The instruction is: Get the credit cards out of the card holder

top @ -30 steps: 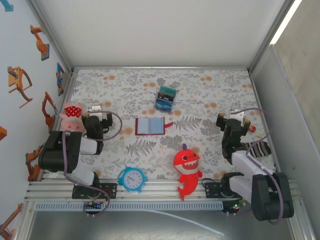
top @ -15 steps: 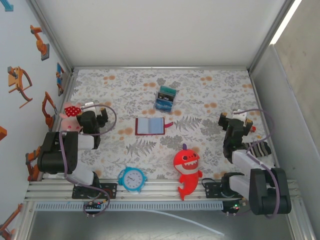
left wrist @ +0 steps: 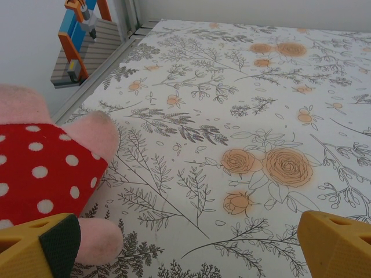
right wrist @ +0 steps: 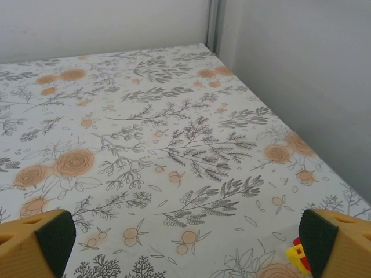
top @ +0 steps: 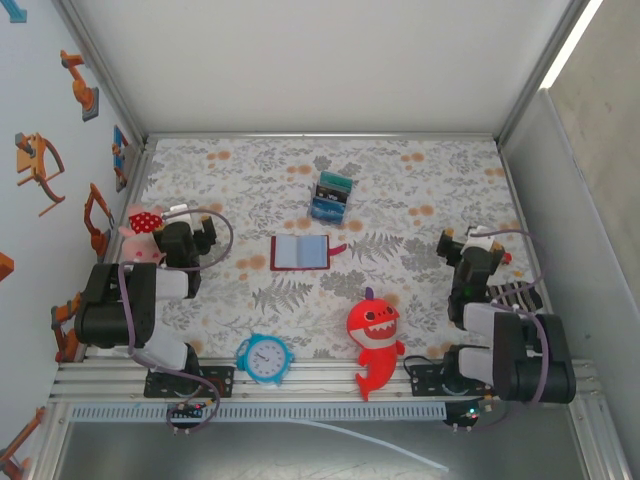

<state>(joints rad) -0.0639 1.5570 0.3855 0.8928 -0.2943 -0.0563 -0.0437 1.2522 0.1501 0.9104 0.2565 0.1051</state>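
— How do the grippers stand?
— The left gripper (left wrist: 188, 248) gapes wide and grips nothing, well left of the card holder (top: 300, 251), with a pink plush toy (left wrist: 49, 174) in red polka dots just beside one finger. The right gripper (top: 470, 239) is spread equally wide and empty, well right of the card holder.
— And the card holder itself?
— It lies open: dark red edge, pale blue-grey inside, tab pointing right. The credit cards (top: 331, 196), teal and blue, sit just beyond it.

Top camera looks down; wrist cameras skim low (sharing floral tablecloth (top: 400, 200)).
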